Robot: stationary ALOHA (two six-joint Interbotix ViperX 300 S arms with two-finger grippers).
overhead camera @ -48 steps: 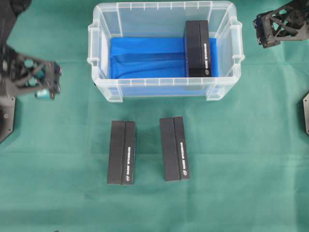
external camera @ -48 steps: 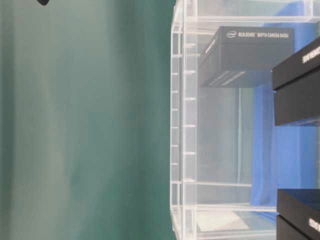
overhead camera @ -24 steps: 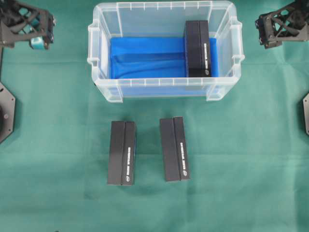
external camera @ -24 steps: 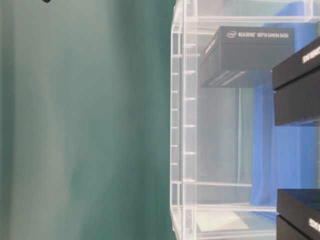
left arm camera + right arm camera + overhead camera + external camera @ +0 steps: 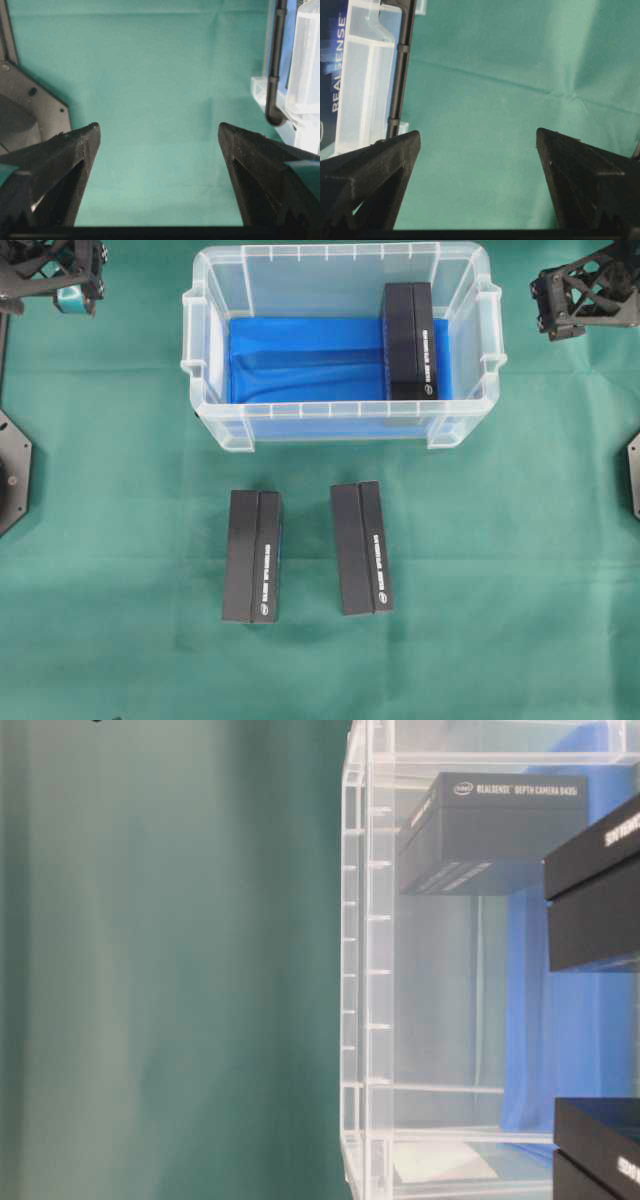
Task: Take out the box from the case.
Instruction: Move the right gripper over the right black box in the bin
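Note:
The case [image 5: 340, 254] is a clear plastic tub with a blue lining, standing at the far middle of the table. One black box [image 5: 410, 340] lies inside it against the right wall, also seen through the wall as the box [image 5: 500, 830]. My left gripper [image 5: 82, 280] hangs at the far left corner, away from the case, open over bare cloth [image 5: 157, 130]. My right gripper [image 5: 553, 308] hovers right of the case, open and empty [image 5: 477, 135]. The case edge [image 5: 307, 65] shows at the right of the left wrist view, and the case wall [image 5: 365, 90] at the left of the right wrist view.
Two more black boxes [image 5: 252, 555] [image 5: 361, 547] lie side by side on the green cloth in front of the case. The black arm bases [image 5: 12, 475] [image 5: 634, 475] sit at the left and right table edges.
My left arm has swung from the table's left side to the far left corner, jaws staying open. The right arm and all boxes have held still.

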